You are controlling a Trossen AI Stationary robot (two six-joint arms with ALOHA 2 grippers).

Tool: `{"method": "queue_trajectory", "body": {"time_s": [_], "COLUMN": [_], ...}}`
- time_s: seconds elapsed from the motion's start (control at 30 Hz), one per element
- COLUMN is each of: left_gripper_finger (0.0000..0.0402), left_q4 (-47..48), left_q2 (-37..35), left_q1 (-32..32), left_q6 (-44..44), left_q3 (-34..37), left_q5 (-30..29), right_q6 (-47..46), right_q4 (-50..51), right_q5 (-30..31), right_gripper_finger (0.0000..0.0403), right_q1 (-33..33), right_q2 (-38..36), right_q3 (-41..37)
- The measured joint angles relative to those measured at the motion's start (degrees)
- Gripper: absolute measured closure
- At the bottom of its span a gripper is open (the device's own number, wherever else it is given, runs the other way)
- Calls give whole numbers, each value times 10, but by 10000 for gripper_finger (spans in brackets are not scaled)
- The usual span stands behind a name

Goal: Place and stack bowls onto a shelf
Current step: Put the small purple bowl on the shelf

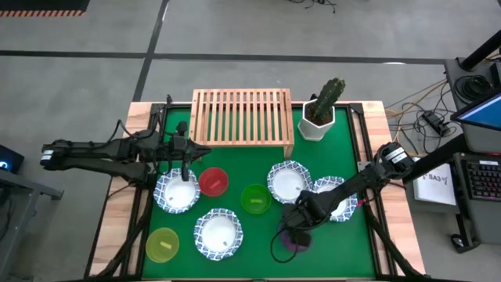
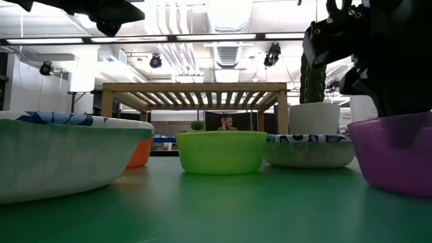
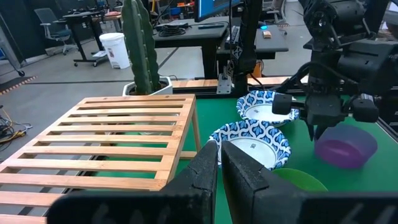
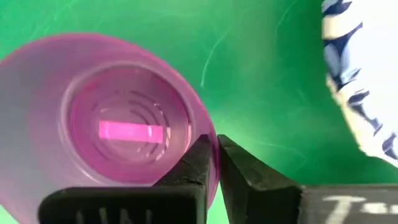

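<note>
A purple bowl (image 1: 296, 241) sits on the green mat near the front right, with my right gripper (image 4: 216, 158) shut on its rim. Four white blue-rimmed bowls lie singly on the mat, two at the left (image 1: 178, 191) (image 1: 218, 233) and two at the right (image 1: 289, 181) (image 1: 337, 196). Between them stand a red bowl (image 1: 213, 182) and a green bowl (image 1: 256, 198); a yellow-green bowl (image 1: 162, 244) stands at the front left. The slatted wooden shelf (image 1: 243, 117) stands at the far edge with nothing on it. My left gripper (image 3: 217, 163) is shut and hangs high by the shelf's front left corner, touching nothing. My right gripper pinches the purple bowl's rim (image 4: 213, 144) on the side toward the shelf, one finger (image 4: 198, 163) inside the bowl and the other (image 4: 245, 171) outside. The fingers come steeply from above, pointing down. The bowl stands upright, its base on the mat.
A white pot with a tall cactus (image 1: 318, 117) stands just right of the shelf. The right-hand white bowl (image 4: 367, 81) lies close beside the purple one. Bare wooden table edges (image 1: 117, 227) frame the mat on both sides.
</note>
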State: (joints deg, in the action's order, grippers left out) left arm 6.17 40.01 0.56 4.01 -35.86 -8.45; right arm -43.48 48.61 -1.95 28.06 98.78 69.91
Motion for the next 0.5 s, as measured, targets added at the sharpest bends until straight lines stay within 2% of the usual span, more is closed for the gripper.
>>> {"method": "queue_trajectory", "body": {"time_s": [0.27, 0.5], "left_gripper_finger": [397, 397], "left_q4": [0, -1], "left_q2": [0, 0], "left_q1": [0, 0], "left_q6": [0, 0], "left_q3": [0, 0], "left_q5": [0, 0], "right_q6": [21, 38], "right_q4": [6, 3], "right_q5": [-44, -32], "right_gripper_finger": [394, 394], "right_q1": [-25, -83], "right_q2": [-33, -83], "right_q3": [21, 73]}}
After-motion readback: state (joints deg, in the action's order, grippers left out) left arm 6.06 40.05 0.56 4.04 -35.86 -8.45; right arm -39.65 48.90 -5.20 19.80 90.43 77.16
